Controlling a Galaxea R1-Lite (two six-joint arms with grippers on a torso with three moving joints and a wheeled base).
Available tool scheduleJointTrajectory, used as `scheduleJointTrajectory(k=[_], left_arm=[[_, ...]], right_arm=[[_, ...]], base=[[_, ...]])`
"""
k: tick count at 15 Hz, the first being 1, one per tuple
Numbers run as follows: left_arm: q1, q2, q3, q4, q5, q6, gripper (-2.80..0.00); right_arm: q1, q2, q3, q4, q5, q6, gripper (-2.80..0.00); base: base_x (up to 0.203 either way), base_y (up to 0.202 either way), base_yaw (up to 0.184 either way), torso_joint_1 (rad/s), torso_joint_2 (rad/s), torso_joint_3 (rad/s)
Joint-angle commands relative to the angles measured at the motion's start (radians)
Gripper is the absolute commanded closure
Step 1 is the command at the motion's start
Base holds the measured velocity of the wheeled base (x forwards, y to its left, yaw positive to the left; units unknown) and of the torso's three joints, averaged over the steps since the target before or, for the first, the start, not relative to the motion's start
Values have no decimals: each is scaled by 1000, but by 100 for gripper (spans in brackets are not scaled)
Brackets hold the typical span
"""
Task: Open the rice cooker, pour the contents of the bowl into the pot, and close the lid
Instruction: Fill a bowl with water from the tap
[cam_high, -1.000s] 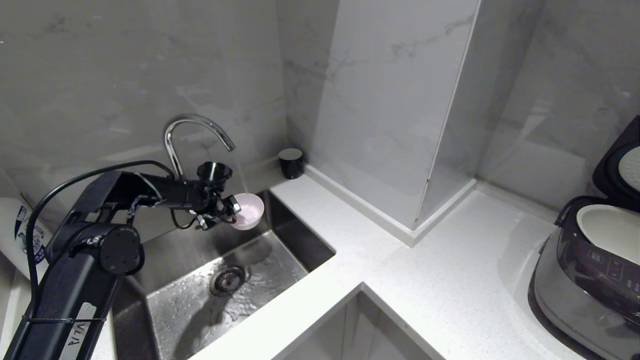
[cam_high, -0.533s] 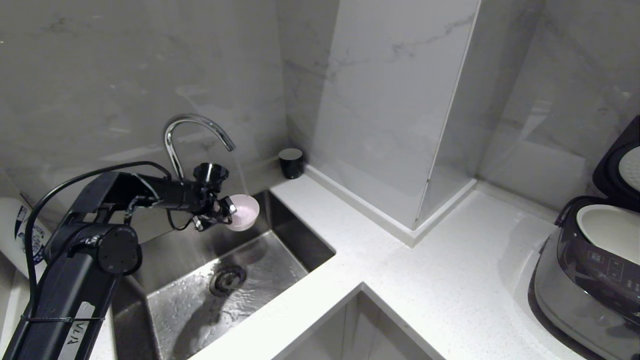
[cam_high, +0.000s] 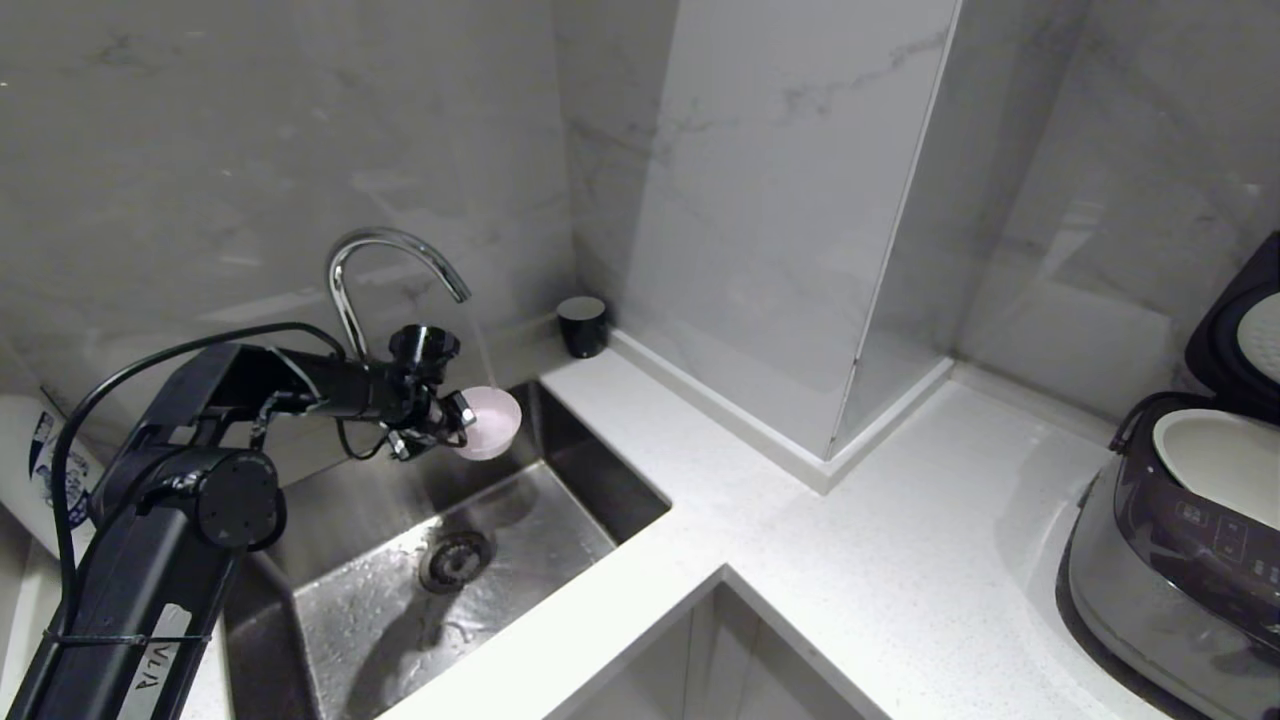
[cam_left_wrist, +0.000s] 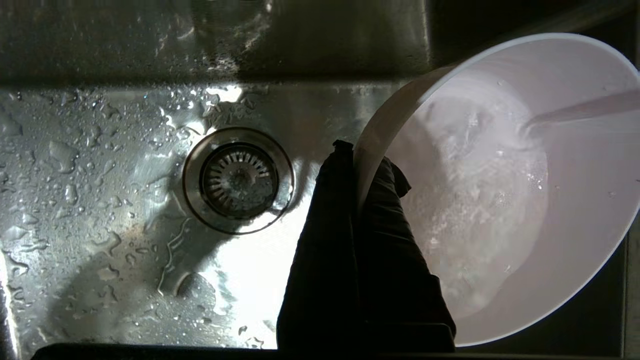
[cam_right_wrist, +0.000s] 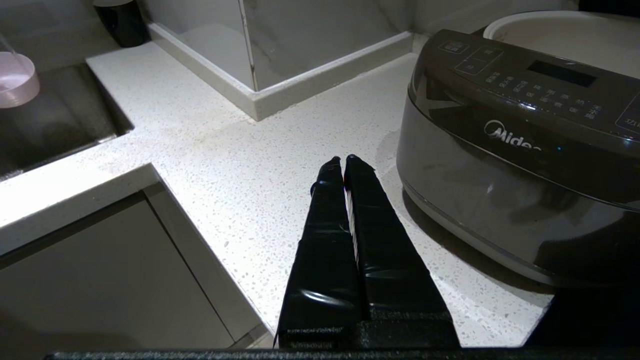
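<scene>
My left gripper (cam_high: 455, 420) is shut on the rim of the pale pink bowl (cam_high: 490, 422), one finger inside and one outside. It holds the bowl upright over the sink, under the tap's spout. In the left wrist view a stream of water (cam_left_wrist: 585, 107) runs into the bowl (cam_left_wrist: 500, 190) onto the whitish contents (cam_left_wrist: 475, 200); the left gripper (cam_left_wrist: 362, 155) pinches the near rim. The rice cooker (cam_high: 1170, 560) stands at the far right with its lid (cam_high: 1235, 320) raised and the cream pot (cam_high: 1215, 460) exposed. My right gripper (cam_right_wrist: 345, 160) is shut and empty above the counter beside the cooker (cam_right_wrist: 515, 165).
The chrome tap (cam_high: 390, 245) arches over the wet steel sink (cam_high: 560, 450), whose drain (cam_left_wrist: 237, 180) lies below the bowl. A small black cup (cam_high: 582, 325) stands in the back corner. White speckled counter (cam_high: 850, 560) stretches from the sink to the cooker.
</scene>
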Motion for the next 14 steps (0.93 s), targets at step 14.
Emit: scheduleJointTrajectory(k=[14], left_arm=[[0,-2,0,-1,1,-4,0]], right_arm=[[0,0,0,0,0,0,0]], base=[[0,0,0,0,0,0]])
